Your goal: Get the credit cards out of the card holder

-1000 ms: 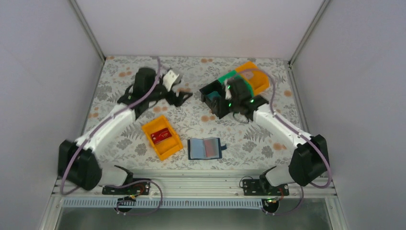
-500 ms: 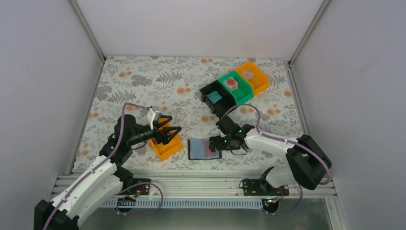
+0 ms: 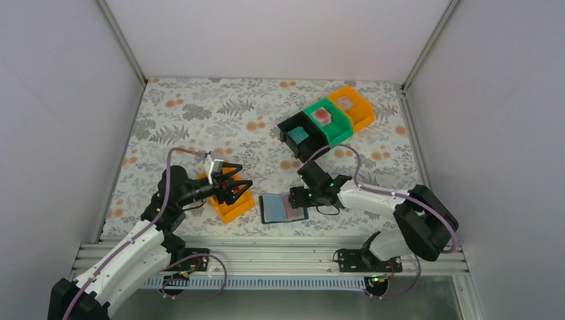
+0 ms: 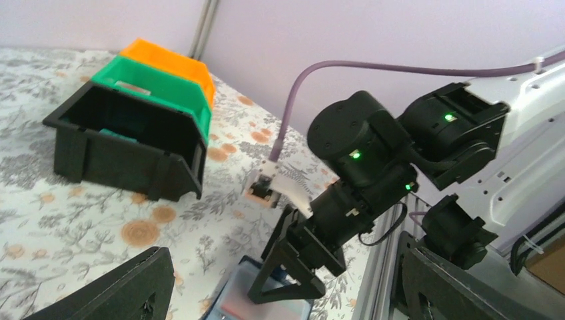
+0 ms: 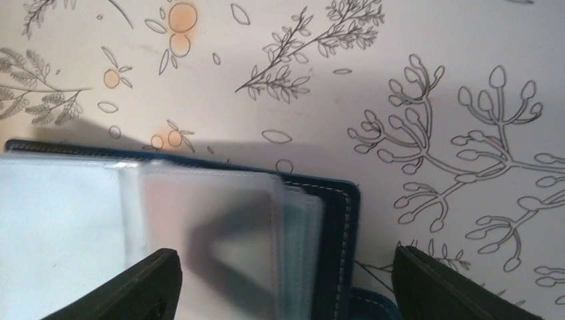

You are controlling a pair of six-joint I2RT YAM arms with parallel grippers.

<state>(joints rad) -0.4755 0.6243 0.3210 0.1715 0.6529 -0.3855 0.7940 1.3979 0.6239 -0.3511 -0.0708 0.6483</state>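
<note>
The card holder (image 3: pixel 274 208) lies open near the front edge, clear sleeves up, with a pinkish-white credit card (image 3: pixel 294 205) showing in its right page. My right gripper (image 3: pixel 294 198) hangs open just above that page; in the right wrist view its fingers (image 5: pixel 140 287) straddle the sleeves (image 5: pixel 220 227) and the navy cover edge (image 5: pixel 336 233). My left gripper (image 3: pixel 238 179) is open and empty over the small orange bin (image 3: pixel 230 208). Its fingers (image 4: pixel 126 287) stand wide apart. The red card in that bin is partly hidden.
At the back right stand a black bin (image 3: pixel 293 127) with a teal card (image 3: pixel 298 135), a green bin (image 3: pixel 336 127) with a red card (image 3: pixel 322 116) and an orange bin (image 3: pixel 360 113) with a pinkish-white card (image 3: pixel 344 103). White walls enclose the table.
Both arms have come from the far side to the near side. The right gripper left the bins and now hangs over the wallet. The left gripper moved over the small orange bin.
</note>
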